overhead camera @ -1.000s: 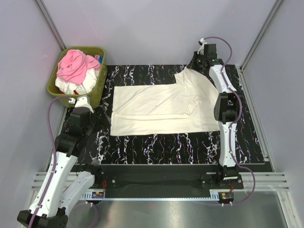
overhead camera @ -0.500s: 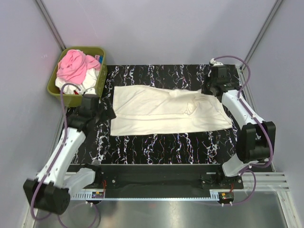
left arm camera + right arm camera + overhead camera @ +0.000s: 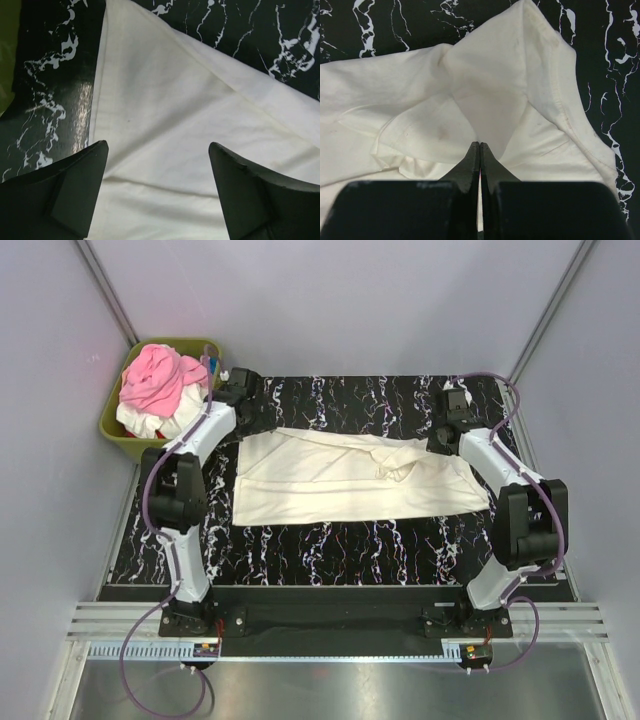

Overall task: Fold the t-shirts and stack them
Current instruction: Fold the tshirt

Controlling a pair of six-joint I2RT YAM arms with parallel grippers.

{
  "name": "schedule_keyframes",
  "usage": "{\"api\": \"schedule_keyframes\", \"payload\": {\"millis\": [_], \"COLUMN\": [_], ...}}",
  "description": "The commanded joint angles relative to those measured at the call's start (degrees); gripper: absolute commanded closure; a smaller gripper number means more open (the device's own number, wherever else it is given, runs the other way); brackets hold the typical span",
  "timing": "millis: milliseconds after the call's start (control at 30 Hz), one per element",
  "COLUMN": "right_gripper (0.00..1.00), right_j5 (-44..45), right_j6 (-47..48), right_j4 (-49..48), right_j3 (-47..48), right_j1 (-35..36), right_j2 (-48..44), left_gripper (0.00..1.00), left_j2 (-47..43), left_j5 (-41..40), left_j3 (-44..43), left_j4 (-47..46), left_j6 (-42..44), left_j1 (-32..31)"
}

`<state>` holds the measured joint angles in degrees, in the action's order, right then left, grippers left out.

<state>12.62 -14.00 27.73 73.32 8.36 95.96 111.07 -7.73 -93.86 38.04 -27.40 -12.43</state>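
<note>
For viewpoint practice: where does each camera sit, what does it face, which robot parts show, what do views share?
Top external: above, behind the bases, facing down on table; both arms.
Left wrist: on left arm, facing cream t-shirt; open left end effector.
Right wrist: on right arm, facing its sleeve; shut right end effector.
Shared: the cream t-shirt.

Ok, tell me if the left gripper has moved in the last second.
Yes. The left gripper moved from the green basket's near side to the t-shirt's far left corner, fingers open over the t-shirt.
</note>
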Motion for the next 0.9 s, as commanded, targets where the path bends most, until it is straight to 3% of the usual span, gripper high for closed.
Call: {"api": "schedule_keyframes", "payload": {"millis": [0, 100, 300, 467, 700, 867], "right_gripper": [1.00, 1.00, 1.00, 1.00, 1.00, 1.00], "right_j5": [3.46, 5.93, 0.57, -3.65, -5.85, -3.84], "right_j6": [-2.43, -4.89, -5.95, -7.01, -7.88, -8.94], "right_j4": [0.84, 0.84, -0.30, -1.71, -2.06, -2.33], "right_j3": [1.56, 0.86, 0.42, 0.07, 0.25, -0.90], "right_j1": [0.17, -0.45, -1.50, -1.50, -1.59, -1.50], "right_j2": [0.98, 0.81, 1.51, 2.30, 3.79, 3.36], "left_gripper": [0.12, 0.12, 0.16, 0.17, 0.17, 0.17], "left_j2": [4.67, 10.03, 20.05, 20.86, 29.19, 32.10], "left_j5": [-0.98, -0.80, 1.74, 4.39, 4.30, 3.24], "left_j3": [-5.97, -10.89, -23.10, -22.50, -31.63, -33.66], "left_j4": [2.92, 3.61, 3.54, -2.35, 0.54, 0.80], "left_j6": [1.29, 1.21, 1.12, -1.78, -4.50, -6.35], "left_j1": [1.87, 3.28, 5.48, 6.89, 7.15, 7.15]}}
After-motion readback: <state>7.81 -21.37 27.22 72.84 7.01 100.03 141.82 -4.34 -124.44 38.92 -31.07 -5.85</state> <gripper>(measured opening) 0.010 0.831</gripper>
